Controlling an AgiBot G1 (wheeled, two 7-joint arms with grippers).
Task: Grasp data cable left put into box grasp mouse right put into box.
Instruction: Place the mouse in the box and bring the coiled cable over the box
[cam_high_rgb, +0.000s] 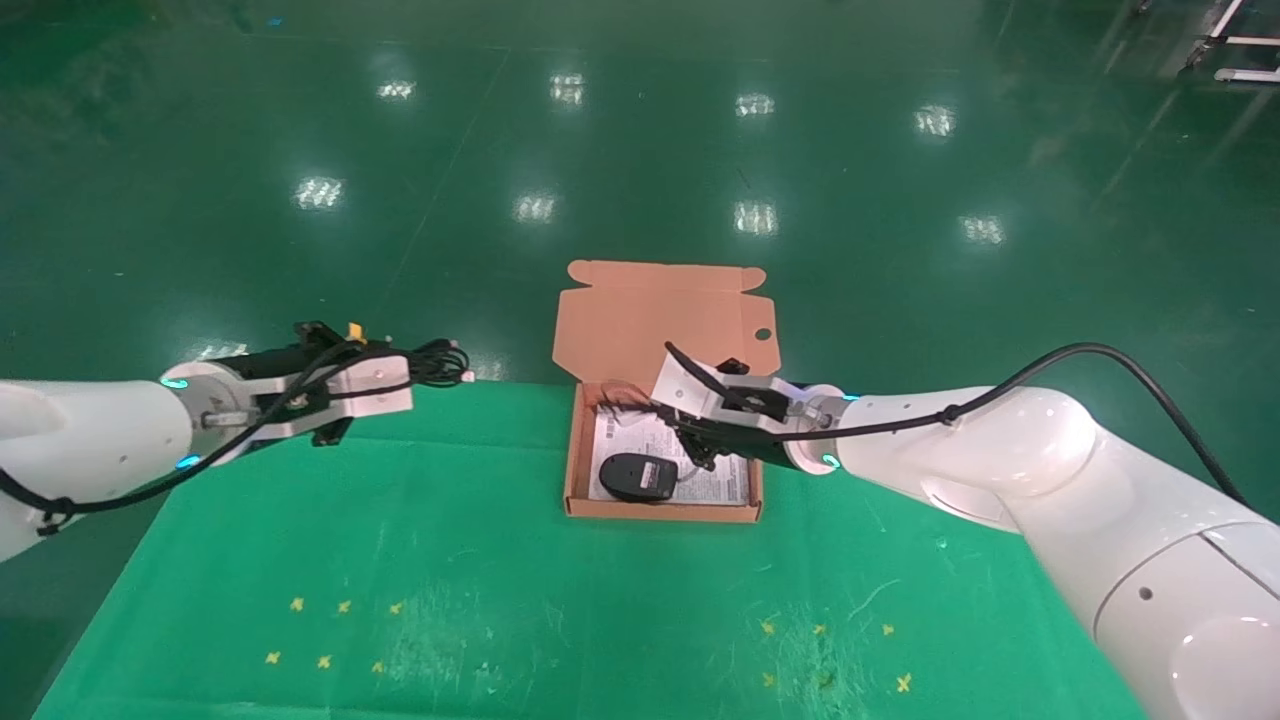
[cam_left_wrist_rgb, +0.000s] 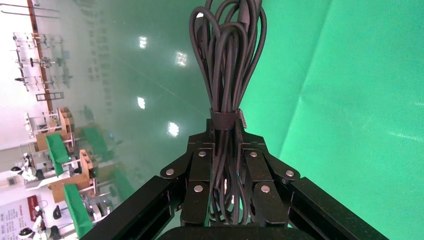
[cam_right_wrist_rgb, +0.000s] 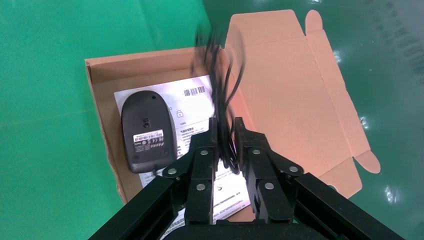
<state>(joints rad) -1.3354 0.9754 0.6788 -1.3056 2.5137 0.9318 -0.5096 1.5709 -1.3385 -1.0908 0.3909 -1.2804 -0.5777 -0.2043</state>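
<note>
From the head camera I see the box (cam_high_rgb: 662, 450) open on the green cloth (cam_high_rgb: 500, 580), its lid leaning back. The mouse (cam_high_rgb: 640, 476) lies upside down inside it, on the white leaflet (cam_high_rgb: 720, 485). My right gripper (cam_high_rgb: 700, 440) hangs over the box and pinches the mouse's thin cord (cam_high_rgb: 625, 398). My left gripper (cam_high_rgb: 425, 368) is up in the air, well apart from the box, near the far left edge of the cloth, holding the data cable (cam_high_rgb: 440, 362).

In the left wrist camera the left gripper (cam_left_wrist_rgb: 226, 150) is squeezed tight on the data cable (cam_left_wrist_rgb: 227, 55), which sticks out as a long strapped bundle.

In the right wrist camera the right gripper (cam_right_wrist_rgb: 226, 131) is nearly closed on the cord (cam_right_wrist_rgb: 220, 75). The mouse (cam_right_wrist_rgb: 146, 131) sits by the near wall of the box (cam_right_wrist_rgb: 100, 125).

I think the mouse step is almost done. Next I would drop the cord and lift the right arm away. Then the left arm must cross over with the cable. The open room inside is beside the mouse, so I must watch the walls.
</note>
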